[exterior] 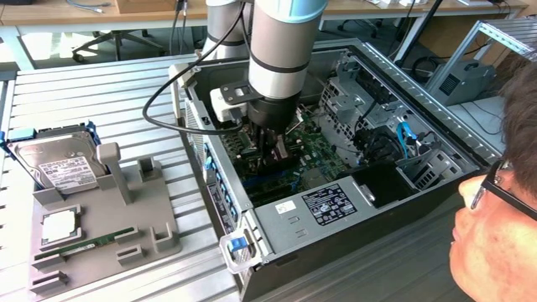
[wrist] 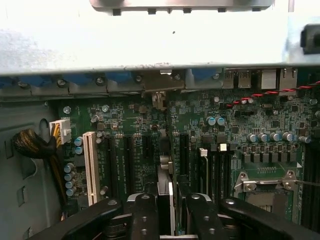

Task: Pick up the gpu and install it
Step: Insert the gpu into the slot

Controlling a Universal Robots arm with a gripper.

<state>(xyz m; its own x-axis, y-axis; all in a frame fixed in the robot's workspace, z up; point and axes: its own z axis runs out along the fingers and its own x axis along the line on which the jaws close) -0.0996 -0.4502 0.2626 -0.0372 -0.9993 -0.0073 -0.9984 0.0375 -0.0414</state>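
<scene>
One arm reaches into the open computer case; the gripper holds the gpu edge-down over the motherboard, apparently for slot alignment. Wrist view: fingers partly closed, clamping the card's top edge above the slots. Case label text unreadable.

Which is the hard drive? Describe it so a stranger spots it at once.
On the exterior view's left of the open computer case stands a grey fixture. The hard drive leans at its far end: a silver box with a white label, unlike the slim green memory stick nearby.
</scene>
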